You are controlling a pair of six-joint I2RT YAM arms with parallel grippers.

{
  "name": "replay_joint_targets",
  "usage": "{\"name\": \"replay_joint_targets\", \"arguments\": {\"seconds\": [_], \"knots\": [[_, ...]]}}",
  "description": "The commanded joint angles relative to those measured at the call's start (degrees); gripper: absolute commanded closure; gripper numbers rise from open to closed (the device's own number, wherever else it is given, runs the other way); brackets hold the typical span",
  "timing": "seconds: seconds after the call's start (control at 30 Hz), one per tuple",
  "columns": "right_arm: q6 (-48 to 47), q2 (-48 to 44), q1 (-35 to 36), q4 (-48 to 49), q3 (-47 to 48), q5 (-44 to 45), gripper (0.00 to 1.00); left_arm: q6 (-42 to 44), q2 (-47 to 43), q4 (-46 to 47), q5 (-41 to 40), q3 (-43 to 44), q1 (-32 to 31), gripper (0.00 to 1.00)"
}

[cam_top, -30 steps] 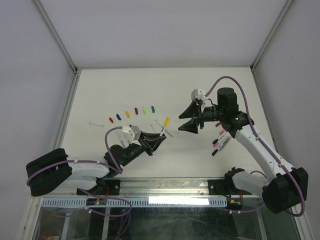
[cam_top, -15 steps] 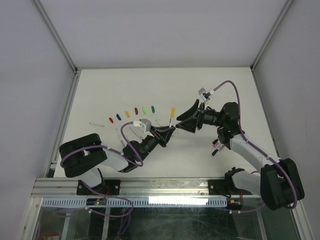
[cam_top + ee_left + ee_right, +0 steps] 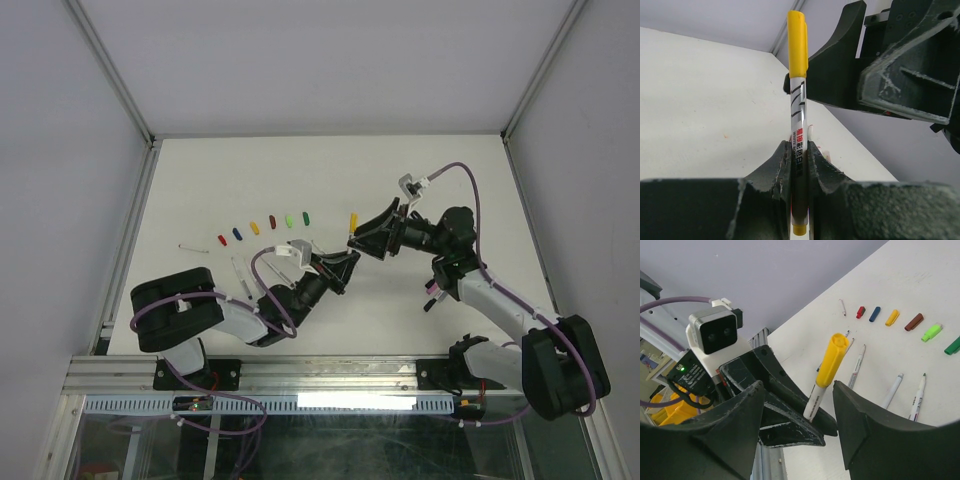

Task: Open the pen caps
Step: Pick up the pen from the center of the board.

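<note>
My left gripper [image 3: 799, 156] is shut on a white pen barrel [image 3: 798, 125] and holds it upright. The pen's yellow cap [image 3: 797, 42] is on the barrel's upper end. In the top view the left gripper [image 3: 340, 266] meets my right gripper [image 3: 361, 239] mid-table, with the yellow cap [image 3: 351, 221] between them. My right gripper [image 3: 799, 386] is open, its fingers apart on either side of the yellow cap [image 3: 833, 360], not touching it. Several loose caps lie in a row: red [image 3: 222, 240], blue [image 3: 237, 234], yellow [image 3: 254, 227], maroon [image 3: 272, 221], two green [image 3: 290, 220].
Several uncapped white pens [image 3: 856, 370] lie on the table just below the cap row. A bunch of capped pens [image 3: 439, 285] lies under the right arm. A small white pen piece [image 3: 192, 247] lies at the far left.
My left gripper has carried the yellow-capped pen up and right to the right gripper. The right gripper now straddles the cap.
</note>
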Motion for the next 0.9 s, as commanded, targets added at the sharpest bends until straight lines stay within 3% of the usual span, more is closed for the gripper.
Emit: {"name": "replay_joint_targets", "arguments": {"seconds": [0.0, 0.13, 0.27, 0.5, 0.6, 0.73, 0.83, 0.87], "knots": [[-2.17, 0.39, 1.63, -1.02, 0.78, 3.28, 0.42, 2.65, -0.15, 16.70, -6.42, 2.87, -2.43, 1.00], [-2.39, 0.78, 2.35, -1.65, 0.68, 3.79, 0.46, 4.28, 0.31, 16.71, -8.00, 3.91, -3.29, 1.00], [-2.44, 1.26, 3.09, -1.79, 0.79, 3.61, 0.62, 4.38, 0.82, 16.66, -8.80, 4.60, -3.60, 1.00], [-2.96, 1.24, 3.83, -1.62, 1.38, 1.44, 0.98, 4.32, 1.55, 16.18, -10.15, 5.20, -3.75, 1.00], [-3.74, 0.91, 3.69, -2.74, 1.93, 0.93, 1.00, 4.24, 1.08, 15.30, -8.28, 4.90, -3.71, 1.00], [-6.04, 0.33, 1.91, -6.56, 3.51, 0.24, 1.00, 4.25, -1.01, 13.72, -2.82, 1.86, -3.72, 0.60], [-6.64, -0.15, 0.63, -12.76, 5.40, 0.13, 1.00, 5.37, -3.61, 13.54, 2.47, -2.45, -3.65, 0.39], [-13.52, -0.28, 0.40, -16.06, 6.85, -1.51, 1.00, 6.11, -4.77, 13.88, 4.25, -4.09, -3.69, 0.33]]}}
